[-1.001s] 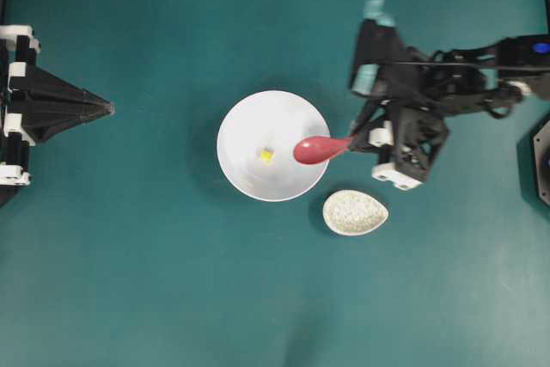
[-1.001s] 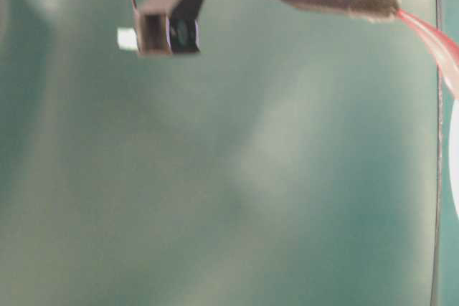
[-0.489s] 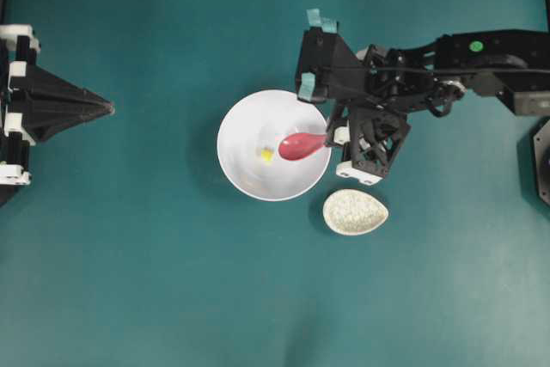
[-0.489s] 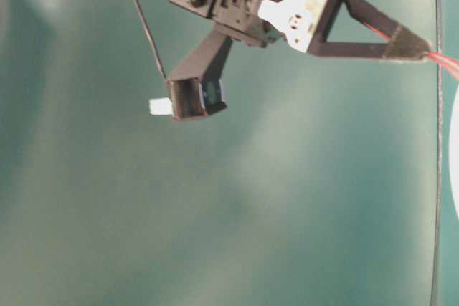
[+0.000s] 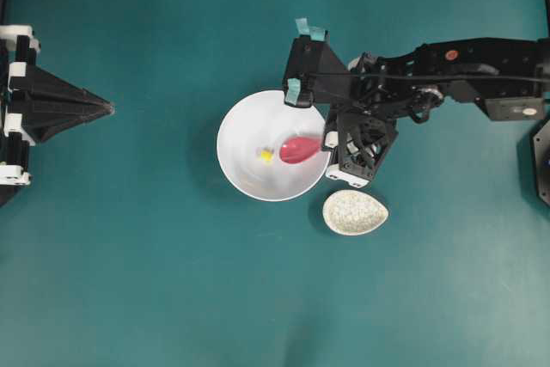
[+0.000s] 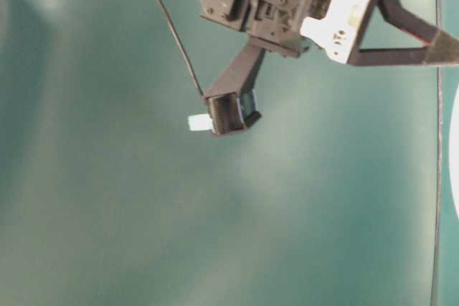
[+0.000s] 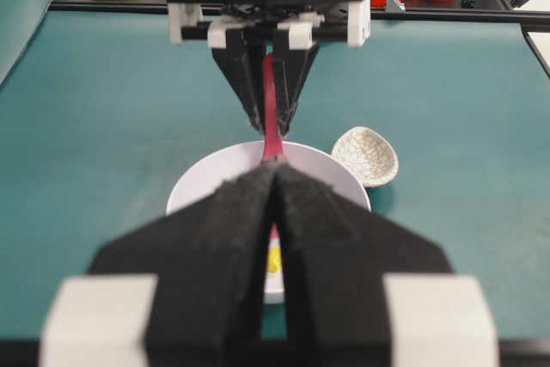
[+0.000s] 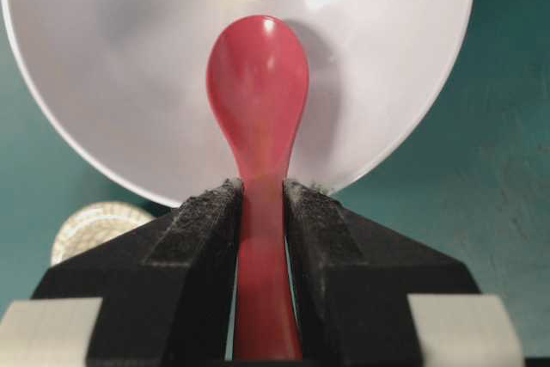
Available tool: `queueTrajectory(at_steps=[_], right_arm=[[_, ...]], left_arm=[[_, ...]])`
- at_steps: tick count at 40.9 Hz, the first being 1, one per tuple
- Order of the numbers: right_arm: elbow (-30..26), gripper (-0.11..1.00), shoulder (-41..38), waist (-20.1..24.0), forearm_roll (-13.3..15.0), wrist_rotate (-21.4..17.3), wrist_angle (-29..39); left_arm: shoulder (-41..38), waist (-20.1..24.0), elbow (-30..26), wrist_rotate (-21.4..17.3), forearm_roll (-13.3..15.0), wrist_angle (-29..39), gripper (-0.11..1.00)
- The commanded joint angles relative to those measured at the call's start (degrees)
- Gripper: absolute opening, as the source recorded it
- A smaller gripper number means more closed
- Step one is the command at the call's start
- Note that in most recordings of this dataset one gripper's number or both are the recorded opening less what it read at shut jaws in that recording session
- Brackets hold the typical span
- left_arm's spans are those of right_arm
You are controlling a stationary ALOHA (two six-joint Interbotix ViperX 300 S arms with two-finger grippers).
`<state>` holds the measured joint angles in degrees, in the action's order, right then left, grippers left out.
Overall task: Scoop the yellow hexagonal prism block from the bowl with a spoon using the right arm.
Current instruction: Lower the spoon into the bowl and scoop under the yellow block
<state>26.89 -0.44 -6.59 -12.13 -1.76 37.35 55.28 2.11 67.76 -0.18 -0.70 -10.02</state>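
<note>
Block (image 5: 267, 155) beside spoon (image 5: 298, 149), in bowl (image 5: 245, 174)

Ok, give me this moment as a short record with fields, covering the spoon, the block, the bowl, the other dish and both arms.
spoon: pink-red spoon, handle clamped between the right gripper fingers, scoop over the bowl's inside
block: yellow block in the bowl, just beyond the scoop's tip, not in the scoop
bowl: white bowl, mid-table
other dish: speckled oval dish beside the bowl, nothing in it
left gripper: left gripper shut, holding nothing, away from the bowl
</note>
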Motion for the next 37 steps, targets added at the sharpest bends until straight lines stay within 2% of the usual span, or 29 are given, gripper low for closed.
queueTrajectory(at_steps=[1,37], right_arm=[[-1.41,0.23,0.09,-0.18,0.09,-0.18,-1.05],[-2.37,0.23,-4.22,0.0,0.09,-0.09,-14.06]], left_arm=[[-0.44,0.09,-1.23,-0.09,-0.18,-0.26,-0.01],[-0.35,0.09,-1.32,0.0,-0.18,0.18,-0.01]])
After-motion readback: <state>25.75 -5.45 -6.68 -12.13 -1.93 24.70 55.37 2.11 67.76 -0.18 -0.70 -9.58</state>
